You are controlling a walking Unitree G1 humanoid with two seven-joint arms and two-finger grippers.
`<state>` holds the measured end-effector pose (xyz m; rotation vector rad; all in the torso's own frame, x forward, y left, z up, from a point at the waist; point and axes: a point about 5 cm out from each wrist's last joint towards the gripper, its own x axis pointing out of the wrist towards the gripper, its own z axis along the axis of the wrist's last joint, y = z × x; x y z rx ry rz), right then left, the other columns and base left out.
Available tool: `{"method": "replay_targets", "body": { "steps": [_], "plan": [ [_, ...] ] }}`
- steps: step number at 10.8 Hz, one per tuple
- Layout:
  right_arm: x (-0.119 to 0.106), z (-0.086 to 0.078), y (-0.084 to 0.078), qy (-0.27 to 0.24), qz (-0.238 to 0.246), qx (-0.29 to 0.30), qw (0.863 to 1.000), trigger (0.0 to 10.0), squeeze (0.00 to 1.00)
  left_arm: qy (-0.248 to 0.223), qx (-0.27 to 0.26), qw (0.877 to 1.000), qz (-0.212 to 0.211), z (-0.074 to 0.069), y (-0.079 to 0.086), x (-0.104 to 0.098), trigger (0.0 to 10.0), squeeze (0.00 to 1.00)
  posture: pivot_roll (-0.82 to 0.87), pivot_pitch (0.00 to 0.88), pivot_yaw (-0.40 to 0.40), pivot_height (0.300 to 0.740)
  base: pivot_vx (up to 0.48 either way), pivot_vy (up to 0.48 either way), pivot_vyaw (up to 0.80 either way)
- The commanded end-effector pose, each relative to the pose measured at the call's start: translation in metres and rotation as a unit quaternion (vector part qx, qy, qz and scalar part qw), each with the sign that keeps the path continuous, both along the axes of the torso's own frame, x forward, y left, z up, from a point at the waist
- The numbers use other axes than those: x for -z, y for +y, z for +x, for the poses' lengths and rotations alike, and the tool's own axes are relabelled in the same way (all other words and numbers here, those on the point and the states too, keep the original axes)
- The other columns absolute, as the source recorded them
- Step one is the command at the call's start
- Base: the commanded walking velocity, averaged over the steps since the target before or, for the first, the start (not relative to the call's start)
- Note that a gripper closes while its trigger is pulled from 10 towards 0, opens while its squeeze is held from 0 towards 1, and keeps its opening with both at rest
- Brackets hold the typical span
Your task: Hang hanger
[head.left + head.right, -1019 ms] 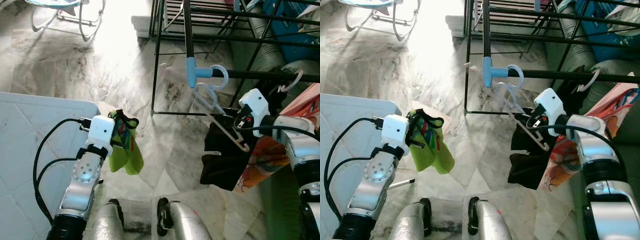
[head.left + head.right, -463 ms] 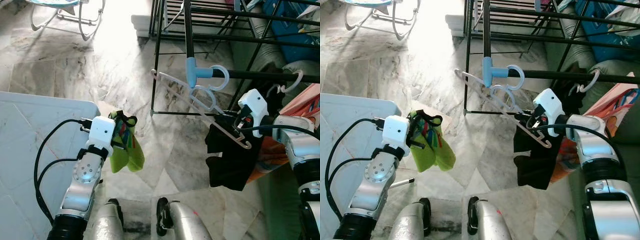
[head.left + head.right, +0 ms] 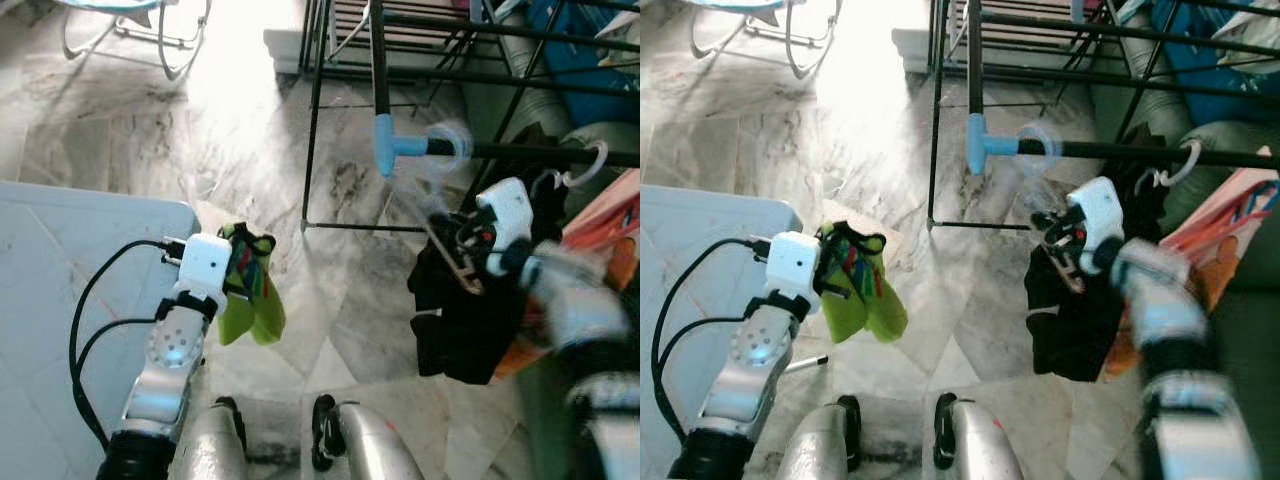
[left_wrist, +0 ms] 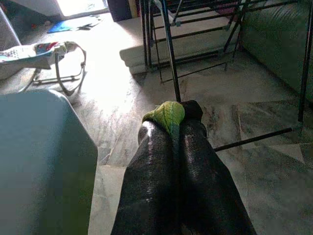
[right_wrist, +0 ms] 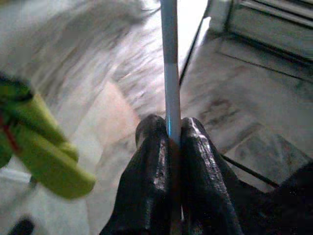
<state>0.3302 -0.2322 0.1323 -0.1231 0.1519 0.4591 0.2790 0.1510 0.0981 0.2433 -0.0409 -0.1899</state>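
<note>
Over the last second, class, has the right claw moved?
Yes. The right claw, shut on the hanger, has shifted slightly, and its arm is motion-blurred.

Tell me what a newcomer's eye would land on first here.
First, the bright green garment pinched in the left gripper, hanging over the marble floor beside the pale table. Next, on the robot's right, the right gripper shut on an empty white hanger, blurred with motion just below the black drying rack rail.
</note>
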Motion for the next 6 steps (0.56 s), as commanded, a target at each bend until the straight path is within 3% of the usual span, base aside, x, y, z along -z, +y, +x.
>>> {"method": "replay_targets", "body": {
  "steps": [1,2,4,6],
  "plan": [
    [-0.002,-0.012,-0.002,-0.044,0.052,0.069,0.995,0.0,0.0,0.009,-0.004,1.0,0.001,-0.005,0.001,0.006,10.0,0.0,0.02,0.231,-0.124,0.74,0.0,0.0,0.0],
    [0.008,-0.032,0.011,-0.081,0.093,0.119,0.985,0.0,0.0,0.01,-0.001,1.0,0.002,-0.006,0.002,0.006,10.0,0.0,0.03,0.229,-0.113,0.74,0.0,0.0,0.0],
    [0.029,-0.06,0.03,-0.072,0.142,0.201,0.967,0.0,0.0,-0.008,-0.012,1.0,0.012,-0.005,0.008,0.001,10.0,0.0,0.02,0.229,-0.088,0.74,0.0,0.0,0.0],
    [0.05,-0.076,0.032,-0.042,0.127,0.216,0.967,0.0,0.0,0.005,-0.038,0.999,0.014,-0.005,0.013,0.007,10.0,0.0,0.02,0.224,-0.087,0.74,0.0,0.0,0.0]
  ]
}}
